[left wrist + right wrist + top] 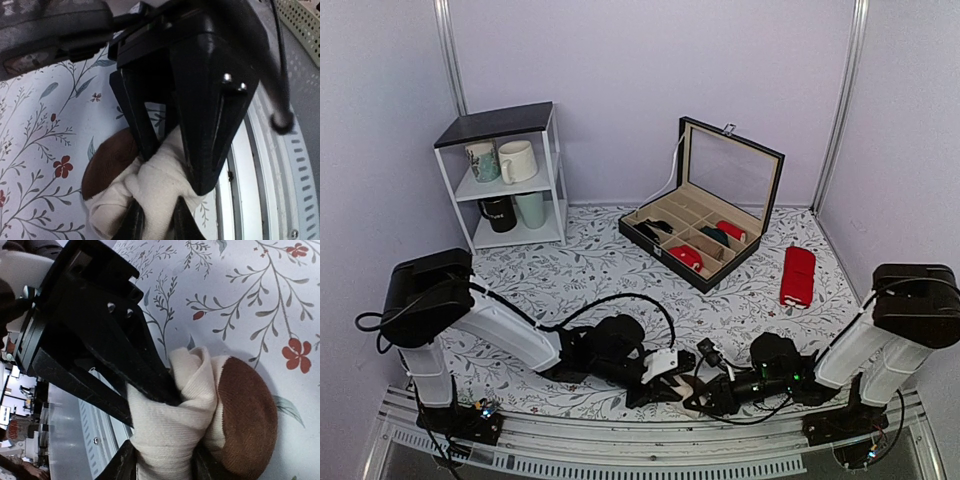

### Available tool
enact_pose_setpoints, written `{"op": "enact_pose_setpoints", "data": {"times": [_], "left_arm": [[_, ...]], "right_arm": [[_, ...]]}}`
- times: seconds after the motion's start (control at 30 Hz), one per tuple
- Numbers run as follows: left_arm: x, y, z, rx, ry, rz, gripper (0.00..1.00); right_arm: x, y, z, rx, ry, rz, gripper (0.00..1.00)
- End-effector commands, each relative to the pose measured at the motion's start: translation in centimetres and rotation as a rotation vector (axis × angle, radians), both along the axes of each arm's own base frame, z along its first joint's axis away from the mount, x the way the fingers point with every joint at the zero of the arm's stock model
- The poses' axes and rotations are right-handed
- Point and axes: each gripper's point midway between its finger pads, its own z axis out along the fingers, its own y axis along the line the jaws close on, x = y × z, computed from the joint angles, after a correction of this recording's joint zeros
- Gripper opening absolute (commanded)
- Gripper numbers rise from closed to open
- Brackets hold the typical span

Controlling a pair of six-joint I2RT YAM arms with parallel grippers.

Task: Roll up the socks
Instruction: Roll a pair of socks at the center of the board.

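Left end effector (167, 175), seen from its wrist camera, is closed narrowly on the cream part of the socks (155, 197). Fabric bulges between and below its two fingers, and a dark brown portion lies on the floral table (40, 150) just beside them. Right end effector (152, 412) is partly open and opening at the cream fabric of the same bundle, with a rounded brown section projecting beyond its fingers onto the table. In the overhead view the two meet tip to tip close to the table's near edge, roughly midway between the arm bases, and the bundle between them is largely hidden. Farther back stand a compartmented box (705, 240) with its lid raised, a red pair (797, 275) beside it, and a shelf (505, 170) of mugs.
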Motion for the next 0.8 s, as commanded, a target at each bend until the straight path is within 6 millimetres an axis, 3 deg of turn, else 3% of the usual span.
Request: {"op": "enact_pose_setpoints", "data": {"times": [0.0, 0.2, 0.33, 0.57, 0.77], "left_arm": [[-3.4, 5.8, -8.9, 0.363, 0.219, 0.046, 0.0], [-4.5, 9.0, -11.2, 0.467, 0.322, 0.095, 0.0], [-4.8, 9.5, -11.2, 0.472, 0.359, 0.1, 0.0], [-4.3, 9.9, -11.4, 0.504, 0.387, 0.126, 0.0], [-4.3, 10.3, -11.7, 0.521, 0.405, 0.126, 0.0]], "right_arm": [[0.9, -5.3, -4.8, -0.335, -0.071, -0.09, 0.42], [4.7, -5.8, 2.2, -0.223, -0.383, -0.209, 0.51], [4.4, -5.7, 4.7, -0.181, -0.523, -0.206, 0.52], [0.8, -3.9, 3.6, -0.256, -0.673, -0.1, 0.56], [-0.3, -2.7, 2.6, -0.349, -0.764, -0.068, 0.61]]}}
